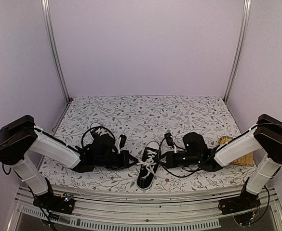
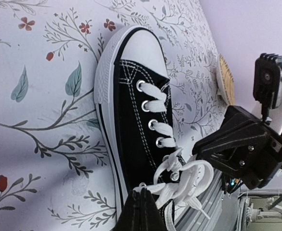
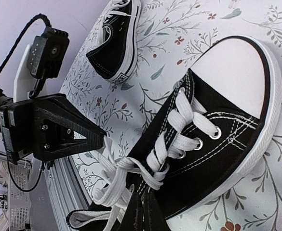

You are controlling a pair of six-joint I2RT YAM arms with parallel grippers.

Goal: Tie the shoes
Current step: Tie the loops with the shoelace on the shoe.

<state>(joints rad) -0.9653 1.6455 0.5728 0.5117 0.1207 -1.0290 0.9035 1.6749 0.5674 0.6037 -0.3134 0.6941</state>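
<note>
One black shoe [image 1: 147,169] with a white toe cap lies near the table's front edge, between the two grippers, toe pointing to the back. Its white laces [image 2: 189,180] form a loose knot with loops drawn out to both sides. My left gripper [image 1: 135,162] [image 2: 143,196] is shut on the lace loop on the shoe's left side. On the right side, my right gripper [image 1: 161,158] [image 3: 150,198] is shut on the other loop [image 3: 107,192]. The second shoe [image 1: 102,138] [image 3: 116,36] lies farther back on the left, partly hidden behind my left arm.
A floral cloth [image 1: 145,113] covers the table. A tan woven mat [image 1: 238,150] [image 2: 225,79] lies at the right edge, under my right arm. A metal rail [image 1: 145,208] runs along the front edge. Pale walls enclose the back and sides.
</note>
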